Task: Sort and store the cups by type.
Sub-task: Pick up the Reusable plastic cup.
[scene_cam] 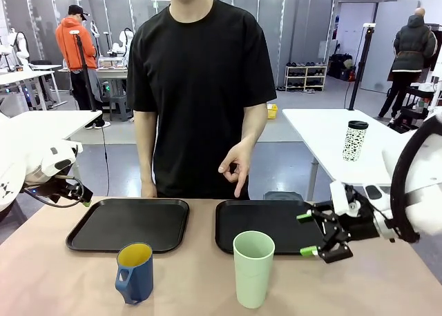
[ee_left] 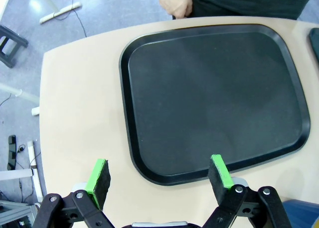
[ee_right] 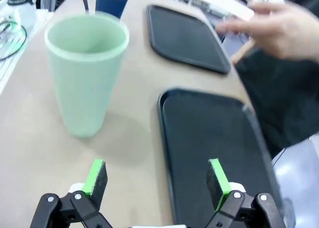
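Right claw point(scene_cam: 306, 234) is spread wide and empty, hovering by the right tray point(scene_cam: 266, 223), near the green tumbler point(scene_cam: 253, 268) on the surface point(scene_cam: 55, 274). Left claw point(ee_left: 159, 174) gapes wide too, above the left tray point(ee_left: 214, 98). The blue mug point(scene_cam: 135, 272) stands in front of that tray.

Bright even overhead light; soft shadows; right wrist view blurred; edges distorted

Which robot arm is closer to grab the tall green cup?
The right arm. The right pincer is open just beside the green cup, facing it. The left pincer hangs open by the left tray, farther away.
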